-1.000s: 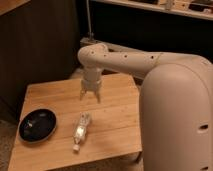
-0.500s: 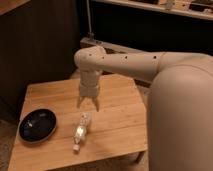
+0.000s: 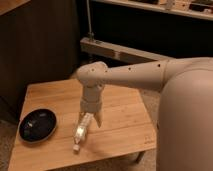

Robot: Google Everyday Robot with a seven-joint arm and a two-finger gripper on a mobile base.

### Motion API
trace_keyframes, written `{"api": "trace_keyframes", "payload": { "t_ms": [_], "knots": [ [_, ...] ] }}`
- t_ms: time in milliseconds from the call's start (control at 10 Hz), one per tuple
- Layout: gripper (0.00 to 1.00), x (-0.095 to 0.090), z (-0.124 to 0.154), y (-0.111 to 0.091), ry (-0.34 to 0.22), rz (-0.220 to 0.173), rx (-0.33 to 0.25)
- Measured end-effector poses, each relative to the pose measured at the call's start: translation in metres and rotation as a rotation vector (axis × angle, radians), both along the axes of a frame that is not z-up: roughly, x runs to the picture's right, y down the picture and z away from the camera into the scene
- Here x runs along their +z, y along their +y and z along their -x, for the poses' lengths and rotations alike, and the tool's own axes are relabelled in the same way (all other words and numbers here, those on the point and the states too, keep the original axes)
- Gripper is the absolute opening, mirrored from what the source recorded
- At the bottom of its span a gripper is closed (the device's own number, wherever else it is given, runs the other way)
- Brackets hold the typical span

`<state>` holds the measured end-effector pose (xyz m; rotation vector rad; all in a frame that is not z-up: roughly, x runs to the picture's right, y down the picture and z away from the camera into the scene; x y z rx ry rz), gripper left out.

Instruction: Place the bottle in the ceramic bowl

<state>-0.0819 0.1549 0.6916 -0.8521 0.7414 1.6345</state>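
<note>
We find the small slim clear plastic bottle [image 3: 82,130] lying on its side on the light wooden table [image 3: 50,95]. It is close to the front edge and about midway along it. Its white cap [image 3: 76,148] points at that edge and its base is aimed back toward the table's middle. The shallow round glossy black ceramic bowl [image 3: 37,124] sits empty by the left edge, about midway along it, apart from the bottle, with bare wood between them.

We judge the bottle light and fairly stiff, though thin plastic may give under a hard squeeze. Its smooth round body is likely to roll or slip sideways if nudged. We would take hold across the labelled middle of the body, jaws square to its length, rather than at the narrow cap end.

The white two-finger gripper [image 3: 91,119] hangs from the thick white arm [image 3: 130,75], which reaches in from the right, bends at a rounded wrist [image 3: 92,95] and points down at a slight tilt. Its fingers are spread and stand over the bottle's base end; we cannot tell whether they touch it. As far as we can see, nothing is pinched.
</note>
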Motion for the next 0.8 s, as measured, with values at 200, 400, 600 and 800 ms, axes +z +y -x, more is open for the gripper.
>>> {"api": "trace_keyframes", "payload": {
  "t_ms": [200,400,600,800],
  "knots": [
    [0.65,0.019,0.019,-0.004,-0.045,-0.006,0.028],
    [0.65,0.054,0.038,-0.013,-0.078,-0.015,0.035],
    [0.65,0.093,0.053,-0.013,-0.089,-0.016,0.019],
    [0.65,0.123,0.059,-0.006,-0.071,-0.006,-0.019]
  ]
}}
